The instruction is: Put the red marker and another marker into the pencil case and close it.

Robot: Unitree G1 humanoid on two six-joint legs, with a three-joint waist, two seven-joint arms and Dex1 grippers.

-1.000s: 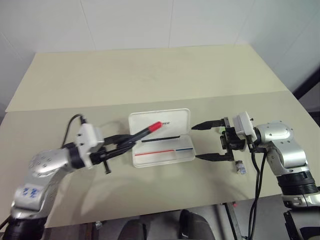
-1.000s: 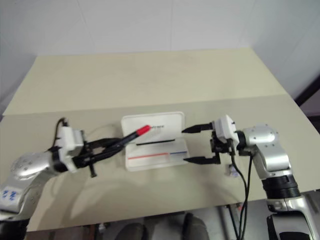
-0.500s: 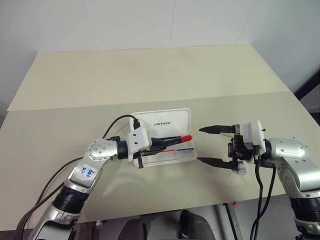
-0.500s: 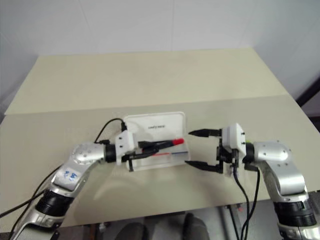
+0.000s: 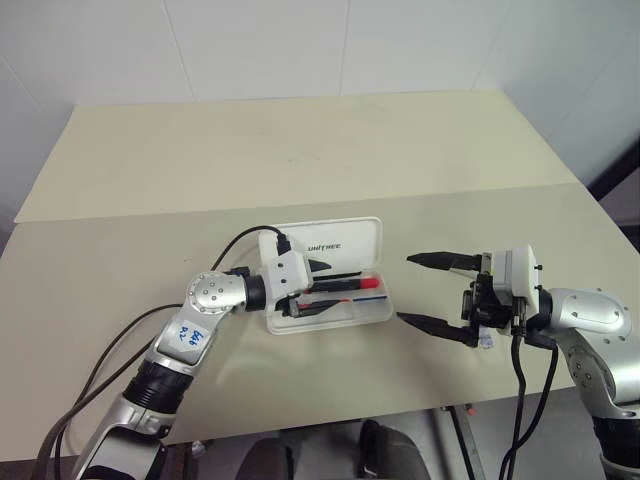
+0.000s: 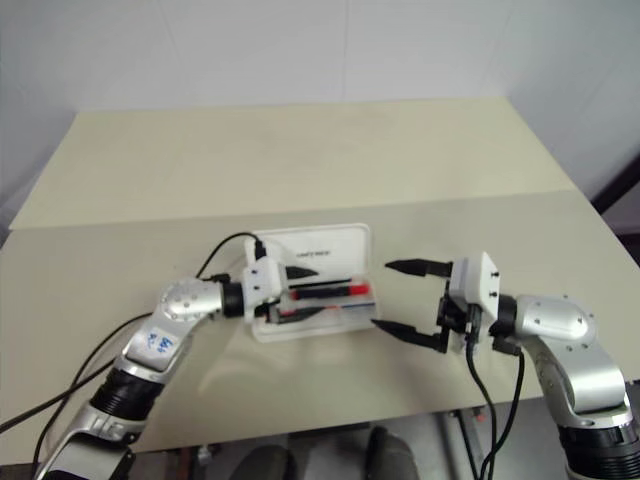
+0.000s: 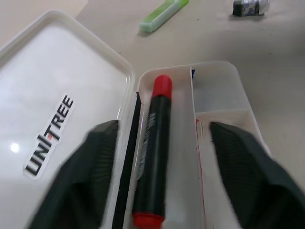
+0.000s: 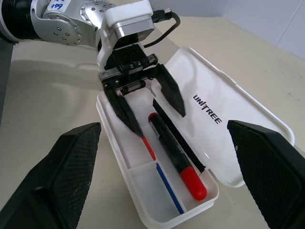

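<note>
- The pencil case (image 5: 330, 275) lies open in the middle of the left eye view, on the tan table (image 5: 300, 160); its lid (image 5: 335, 243), with the dark lettering, is laid flat on the far side of the tray.
- The red marker (image 7: 152, 152) lies inside the tray, lengthwise, in the long compartment beside the hinge. In the head views its red cap points toward the right of the frame.
- In the left wrist view the marker shows a dark barrel with red at both ends, and a thin black bar (image 7: 127, 157) lies between it and the lid.
- The left gripper (image 5: 322, 287) hangs over the left part of the tray with its fingers spread apart, one on each side of the marker, released and holding nothing.
- The right gripper (image 5: 432, 292) sits to the right of the case, clear of it, pointing toward the case; its two black fingers stand wide apart and empty.
- Another marker (image 7: 163, 15), yellow-green, lies on the table outside the case, beyond the tray's far end in the left wrist view.
- A small dark lump (image 7: 250, 6) rests on the table near that highlighter, apart from it.
</note>
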